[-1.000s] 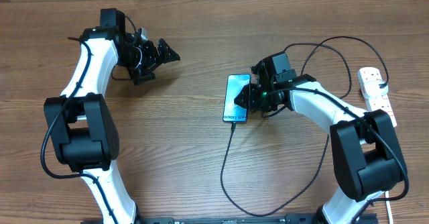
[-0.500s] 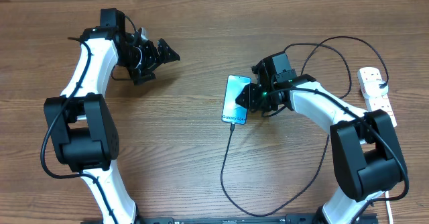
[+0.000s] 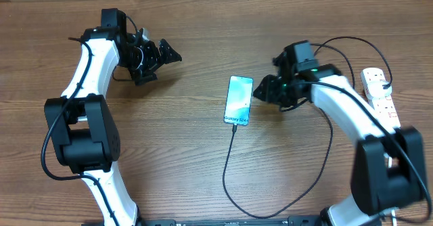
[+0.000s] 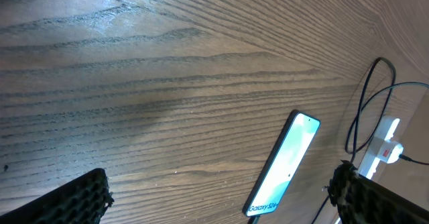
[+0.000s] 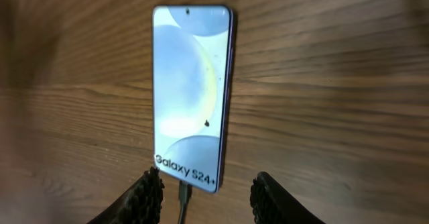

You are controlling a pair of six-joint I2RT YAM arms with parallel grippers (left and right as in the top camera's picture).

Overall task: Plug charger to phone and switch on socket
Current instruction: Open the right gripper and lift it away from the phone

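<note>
- My left gripper [image 3: 168,54] hangs spread wide and empty at the far left, well apart from everything.
- The phone [image 3: 239,100] lies in the middle, with the charger [image 3: 229,165] seemingly seated at its Galaxy end.
- My right gripper [image 3: 260,91] sits just right of the phone, its jaws parted and holding nothing.
- The socket [image 3: 376,89] lies farthest right, its long axis running away from me. It is well to the right of that claw, so I judge the right arm should take the switch.

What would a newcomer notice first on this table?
The lit blue phone lies flat in the middle of the table, the thin black charger looping away from its Galaxy end. The right gripper hovers open just beside it, the left gripper open at the far left. A white socket lies at the right edge.
</note>
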